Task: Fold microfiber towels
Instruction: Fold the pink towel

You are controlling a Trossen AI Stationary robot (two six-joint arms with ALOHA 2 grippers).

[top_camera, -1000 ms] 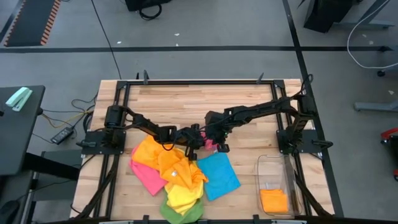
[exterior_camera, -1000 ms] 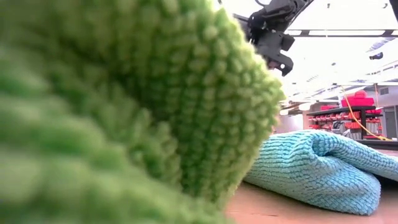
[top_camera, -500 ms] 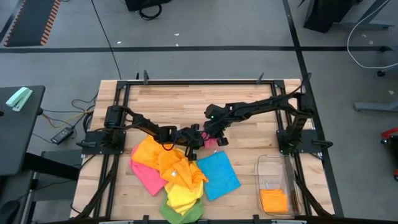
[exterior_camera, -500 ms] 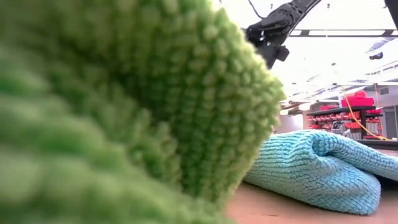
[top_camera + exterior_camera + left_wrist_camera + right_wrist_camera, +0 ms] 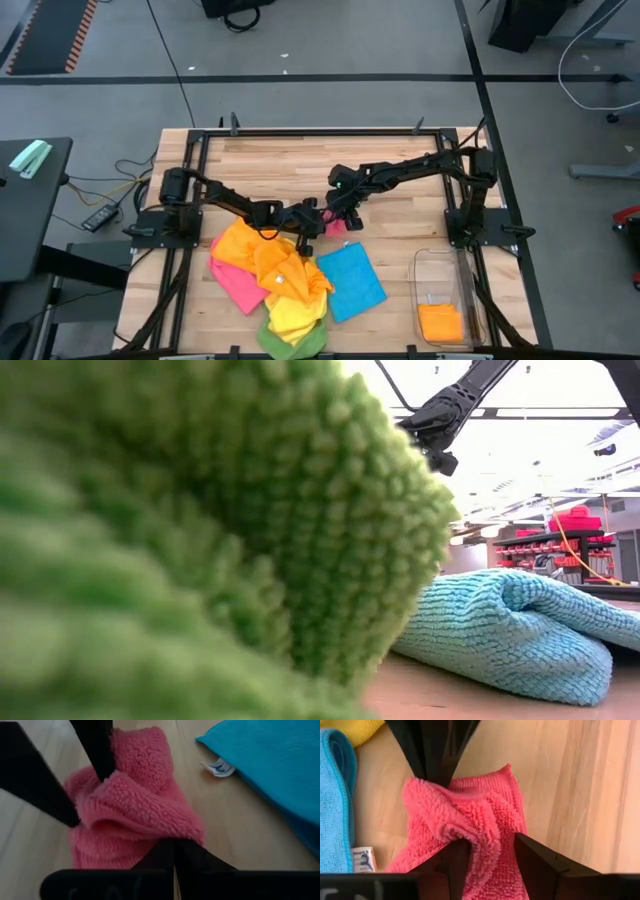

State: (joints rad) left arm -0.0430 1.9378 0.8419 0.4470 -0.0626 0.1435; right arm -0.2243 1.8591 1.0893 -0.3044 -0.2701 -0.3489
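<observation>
Just beyond the blue towel [image 5: 349, 282], the left [image 5: 308, 224] gripper was clamped on a bunched pink towel [image 5: 470, 827], and the right gripper was opening around it.

The table [image 5: 280, 165] has a light wooden plank top inside a black metal frame. Lying directly on it: a heap of orange, pink, yellow and green towels [image 5: 270, 285] at the front left; a blue towel [image 5: 350, 282] flat just beside the heap; a small pink towel [image 5: 335, 228] near the middle; a clear bin [image 5: 443, 270] at the front right.
</observation>
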